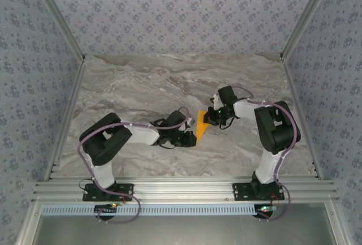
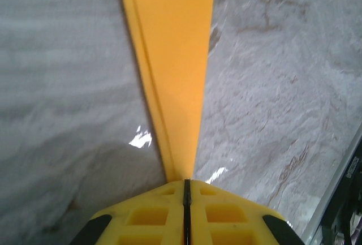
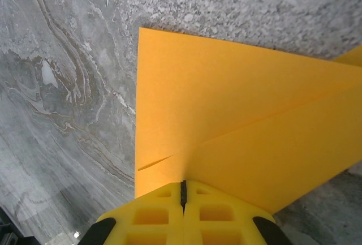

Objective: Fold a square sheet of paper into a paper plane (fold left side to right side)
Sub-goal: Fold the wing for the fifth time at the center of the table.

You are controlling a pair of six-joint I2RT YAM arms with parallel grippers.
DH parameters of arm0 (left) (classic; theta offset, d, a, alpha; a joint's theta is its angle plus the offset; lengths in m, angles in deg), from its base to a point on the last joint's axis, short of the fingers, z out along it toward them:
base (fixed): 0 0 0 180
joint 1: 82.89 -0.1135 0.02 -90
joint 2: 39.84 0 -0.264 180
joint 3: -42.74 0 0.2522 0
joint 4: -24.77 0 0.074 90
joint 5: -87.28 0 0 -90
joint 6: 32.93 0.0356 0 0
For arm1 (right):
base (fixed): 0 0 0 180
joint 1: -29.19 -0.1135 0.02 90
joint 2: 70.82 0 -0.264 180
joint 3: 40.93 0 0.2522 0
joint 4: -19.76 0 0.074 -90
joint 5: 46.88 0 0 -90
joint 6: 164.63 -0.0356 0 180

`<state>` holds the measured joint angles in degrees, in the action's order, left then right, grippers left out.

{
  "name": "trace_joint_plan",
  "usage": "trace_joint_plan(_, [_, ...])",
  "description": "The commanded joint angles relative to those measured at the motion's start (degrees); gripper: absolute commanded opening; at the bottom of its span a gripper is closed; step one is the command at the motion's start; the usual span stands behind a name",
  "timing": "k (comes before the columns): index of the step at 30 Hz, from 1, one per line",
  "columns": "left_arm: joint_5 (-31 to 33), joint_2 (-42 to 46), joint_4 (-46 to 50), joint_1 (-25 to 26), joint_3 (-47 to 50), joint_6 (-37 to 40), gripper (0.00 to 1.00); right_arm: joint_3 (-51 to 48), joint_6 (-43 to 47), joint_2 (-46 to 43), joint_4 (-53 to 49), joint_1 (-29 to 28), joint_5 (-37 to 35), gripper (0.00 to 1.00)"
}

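The paper plane [image 1: 201, 126] is a narrow orange-yellow folded dart lying on the marble table between my two grippers. In the left wrist view the paper plane [image 2: 175, 58] tapers to a point that ends exactly at the seam of my left gripper [image 2: 186, 180], whose yellow jaws are shut and rest on top of that tip. In the right wrist view the paper plane [image 3: 226, 103] is wide, with a straight crease running to the tip of my right gripper [image 3: 182, 183]. That gripper is shut and rests against the paper's near edge. In the top view the left gripper [image 1: 191, 137] and right gripper [image 1: 210, 118] flank the paper.
The grey marble table [image 1: 141, 86] is bordered by aluminium rails [image 1: 181, 188] at the front and sides. Patterned walls close in the back and both sides. Both arm bases stand on the front rail.
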<state>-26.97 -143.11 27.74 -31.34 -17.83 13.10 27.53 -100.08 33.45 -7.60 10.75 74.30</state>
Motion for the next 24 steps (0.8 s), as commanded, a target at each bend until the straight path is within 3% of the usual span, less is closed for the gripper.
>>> trace_joint_plan(1, [-1.24, 3.66, 7.68, 0.47, -0.44, 2.07, 0.08, -0.1, 0.98, 2.56, -3.57, -0.15, -6.92, 0.01])
trace_joint_plan(8, [-1.42, 6.26, 11.27, -0.13, -6.21, 4.67, 0.1, 0.16, 1.24, 2.29, -3.96, -0.29, -7.09, 0.01])
trace_joint_plan(16, [-1.57, -0.51, 11.94, -0.55, -12.21, 6.53, 0.13, 0.15, 1.43, 2.24, -4.05, -0.58, -6.8, 0.01])
trace_joint_plan(24, [-0.97, -5.37, 9.52, -0.84, -10.2, 5.11, 0.13, -0.46, 1.39, 0.71, -1.99, -0.63, -5.13, 0.01])
